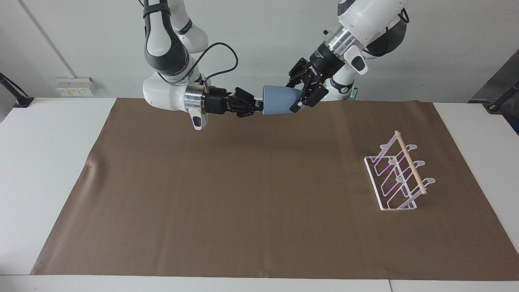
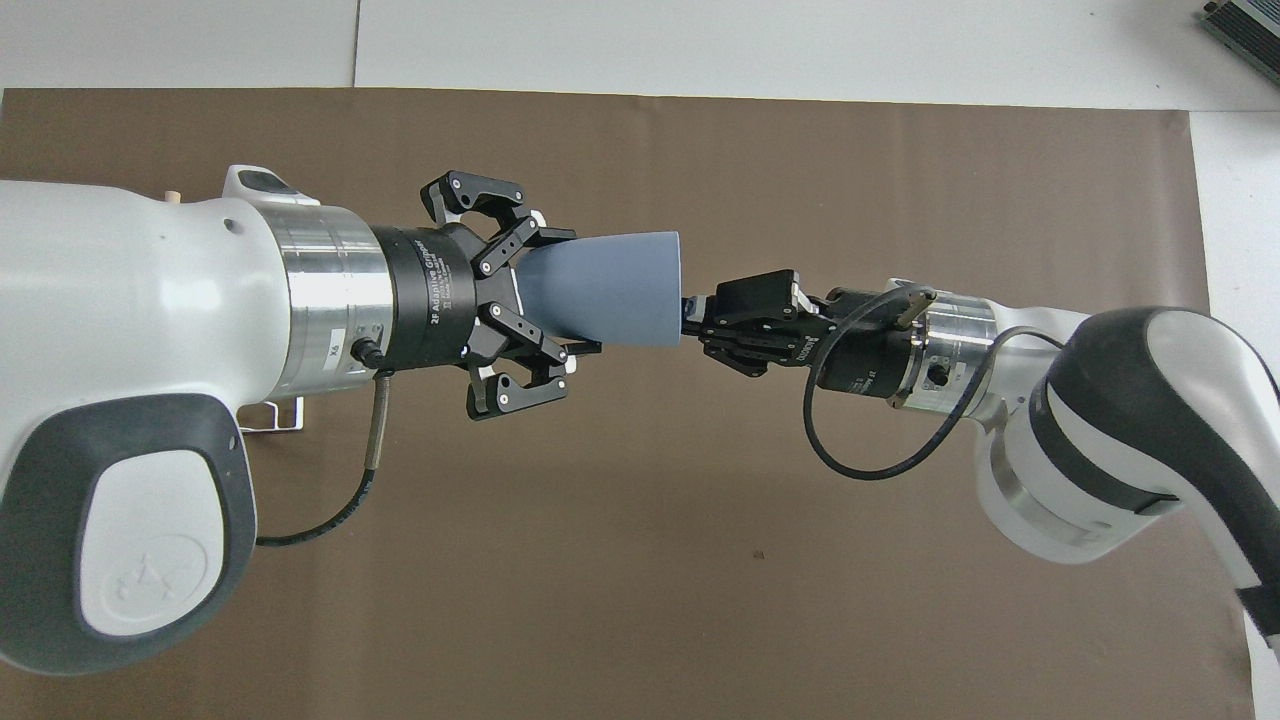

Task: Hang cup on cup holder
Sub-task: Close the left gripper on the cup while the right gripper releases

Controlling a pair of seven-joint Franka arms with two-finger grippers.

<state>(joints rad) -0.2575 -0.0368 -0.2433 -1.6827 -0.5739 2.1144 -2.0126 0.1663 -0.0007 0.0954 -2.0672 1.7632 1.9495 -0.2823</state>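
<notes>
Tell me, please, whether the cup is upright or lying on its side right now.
On its side: the cup is held level in the air, wide rim toward the right gripper, narrow base inside the left gripper.
</notes>
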